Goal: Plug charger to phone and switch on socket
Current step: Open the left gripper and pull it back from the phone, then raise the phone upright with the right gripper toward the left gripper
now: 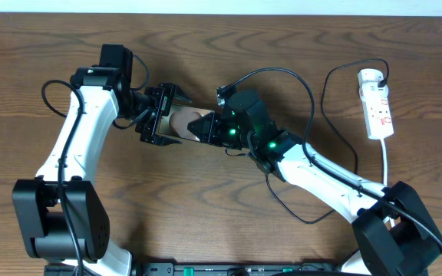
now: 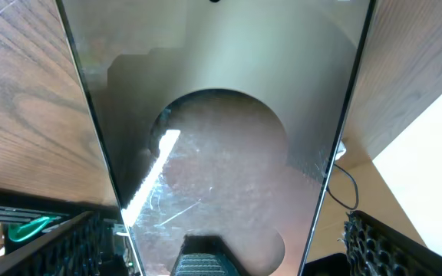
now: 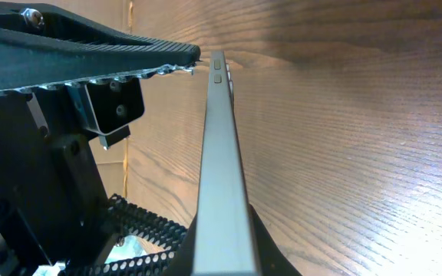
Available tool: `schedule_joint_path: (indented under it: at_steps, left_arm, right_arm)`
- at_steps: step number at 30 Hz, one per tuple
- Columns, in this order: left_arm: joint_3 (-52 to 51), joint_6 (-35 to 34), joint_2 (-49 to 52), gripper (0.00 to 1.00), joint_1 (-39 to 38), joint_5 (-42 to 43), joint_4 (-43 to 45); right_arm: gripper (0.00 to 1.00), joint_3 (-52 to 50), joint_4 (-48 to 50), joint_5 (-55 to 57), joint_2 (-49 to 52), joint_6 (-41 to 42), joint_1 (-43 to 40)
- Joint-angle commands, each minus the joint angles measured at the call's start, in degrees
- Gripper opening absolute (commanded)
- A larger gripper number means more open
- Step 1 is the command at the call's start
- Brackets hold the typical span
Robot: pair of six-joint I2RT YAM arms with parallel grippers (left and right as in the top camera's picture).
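The phone (image 1: 184, 123) is held off the table between my two grippers. My right gripper (image 1: 209, 129) is shut on it. In the right wrist view the phone (image 3: 221, 169) stands edge-on, with the right gripper (image 3: 221, 249) pressing its two faces. My left gripper (image 1: 159, 115) is open, its fingers spread either side of the phone's other end. In the left wrist view the left gripper (image 2: 221, 241) has gaps on both sides of the glossy phone (image 2: 221, 153). The white socket (image 1: 377, 103) lies at the far right. The charger's thin black cable (image 1: 324, 100) loops beside it; its connector tip is not visible.
A black plug (image 1: 382, 75) sits in the socket's top end, and a white cord (image 1: 386, 161) runs down from the socket towards the right arm's base. A thin black cable (image 2: 347, 184) lies on the wood beyond the phone.
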Motion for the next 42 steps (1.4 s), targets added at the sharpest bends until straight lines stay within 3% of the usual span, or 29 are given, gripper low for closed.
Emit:
schedule_joint_path:
  at_steps: [1, 17, 26, 35, 42]
  left_arm:
    - [0.39, 0.85, -0.66, 0.93, -0.13, 0.7, -0.33]
    - [0.39, 4.28, -0.66, 0.94, 0.42, 0.76, 3.63]
    - [0.39, 12.37, -0.66, 0.94, 2.8, 0.74, 8.87]
    - [0.39, 23.47, -0.66, 0.94, 3.74, 0.74, 24.13]
    - [0.39, 23.93, -0.66, 0.94, 3.74, 0.74, 34.29]
  right_arm:
    - [0.01, 1.07, 0.7, -0.02, -0.46, -0.48, -0.28]
    - [0.01, 1.07, -1.44, 1.31, -0.46, -1.16, -2.19]
    - [0.01, 1.07, -4.9, 3.34, -0.46, -2.67, -7.08]
    - [0.01, 1.07, -5.03, 5.57, -0.46, -0.66, -11.61]
    - [0.01, 1.07, -0.55, 2.49, -0.46, 8.9, -14.25]
